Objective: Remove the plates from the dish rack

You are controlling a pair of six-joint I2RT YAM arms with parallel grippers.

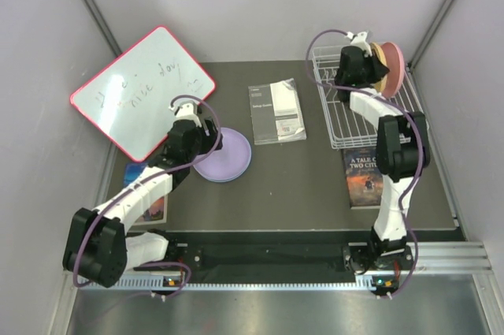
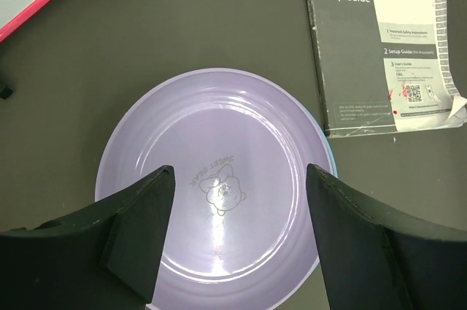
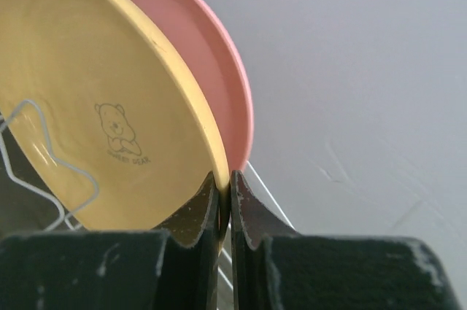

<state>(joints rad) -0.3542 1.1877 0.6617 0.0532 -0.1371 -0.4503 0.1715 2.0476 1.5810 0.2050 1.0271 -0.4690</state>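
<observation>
The lavender plate (image 1: 224,155) lies flat on the table at centre left, on top of a light blue plate whose rim (image 2: 330,153) shows at its right edge. My left gripper (image 2: 237,233) is open just above the lavender plate (image 2: 211,186), with nothing in it. The white wire dish rack (image 1: 354,110) stands at the back right. The yellow plate (image 1: 379,67) and pink plate (image 1: 394,69) stand on edge at its far end. My right gripper (image 3: 225,197) is shut on the rim of the yellow plate (image 3: 87,106); the pink plate (image 3: 211,69) is right behind it.
A whiteboard with a pink frame (image 1: 142,91) leans at the back left. A setup guide booklet (image 1: 276,111) lies at the table's centre. A book (image 1: 365,176) lies in front of the rack, another book (image 1: 146,193) under my left arm. Walls stand close on both sides.
</observation>
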